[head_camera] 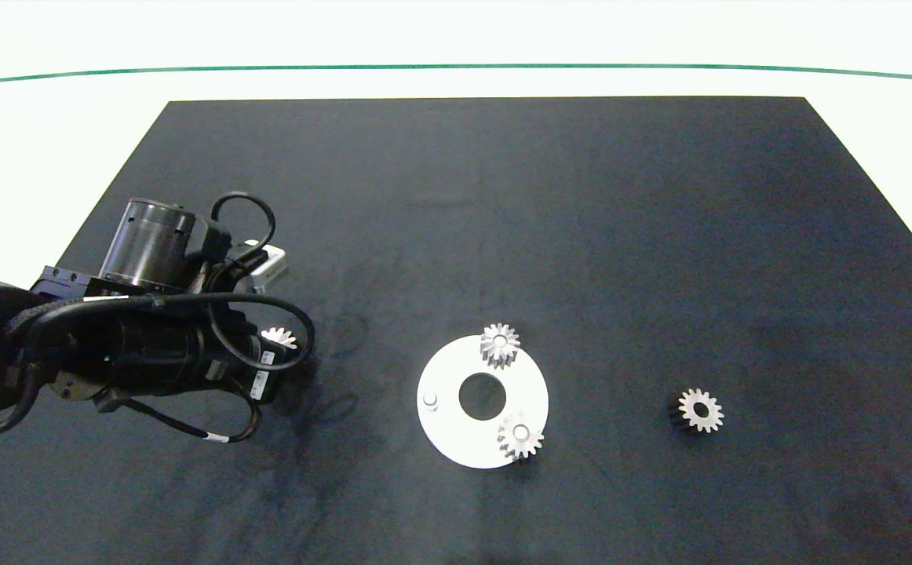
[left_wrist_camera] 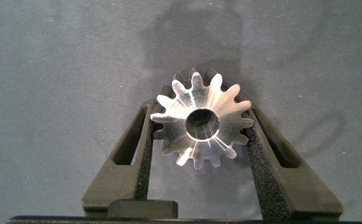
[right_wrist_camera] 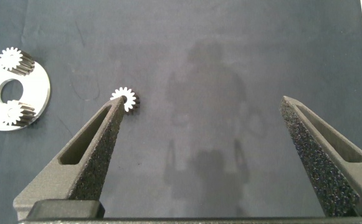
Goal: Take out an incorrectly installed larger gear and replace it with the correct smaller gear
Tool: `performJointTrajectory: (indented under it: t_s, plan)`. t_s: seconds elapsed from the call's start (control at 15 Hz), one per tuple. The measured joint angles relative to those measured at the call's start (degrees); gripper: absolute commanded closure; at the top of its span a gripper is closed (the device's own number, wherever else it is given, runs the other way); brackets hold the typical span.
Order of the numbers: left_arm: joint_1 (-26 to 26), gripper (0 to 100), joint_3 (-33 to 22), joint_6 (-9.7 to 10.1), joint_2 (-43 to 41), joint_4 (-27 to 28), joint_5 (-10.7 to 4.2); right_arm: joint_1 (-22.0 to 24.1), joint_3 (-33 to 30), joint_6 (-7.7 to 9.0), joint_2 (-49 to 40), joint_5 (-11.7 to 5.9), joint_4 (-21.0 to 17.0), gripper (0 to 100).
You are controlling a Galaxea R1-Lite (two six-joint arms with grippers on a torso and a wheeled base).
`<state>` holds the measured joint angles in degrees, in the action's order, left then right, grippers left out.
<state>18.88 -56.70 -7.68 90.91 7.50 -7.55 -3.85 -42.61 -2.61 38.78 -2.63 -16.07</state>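
My left gripper [left_wrist_camera: 200,111] is opening around the smaller gear [left_wrist_camera: 200,121], a silvery toothed gear with a round centre hole; it sits between the foam pads. From above, this gear [head_camera: 279,337] peeks out beside the left arm at the mat's left. The larger gear [head_camera: 699,410], with a dark thick side, lies alone on the mat to the right and is also in the right wrist view [right_wrist_camera: 126,98]. The white disc [head_camera: 456,431] carries two gears [head_camera: 500,342] [head_camera: 519,435] and a bare peg [head_camera: 430,400]. My right gripper [right_wrist_camera: 200,102] hangs open above the mat, holding nothing.
A black mat [head_camera: 581,235] covers most of the white table [head_camera: 48,141]. The left arm's cables [head_camera: 220,314] loop over the mat's left part. The right arm is outside the head view.
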Motion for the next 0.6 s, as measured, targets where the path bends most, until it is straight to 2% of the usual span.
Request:
performJointTrajectory:
  t_s: [0.47, 0.6]
  plan:
    - [-0.5, 0, 0.89, 0.2, -5.88, 0.38, 0.63, -0.06, -0.02, 0.41, 1.27, 0.11, -1.01, 0]
    - [-1.66, 0, 1.6, 0.2, -9.44, 0.41, 1.11, -0.46, 0.0, 1.45, 3.17, 0.6, -2.51, 0]
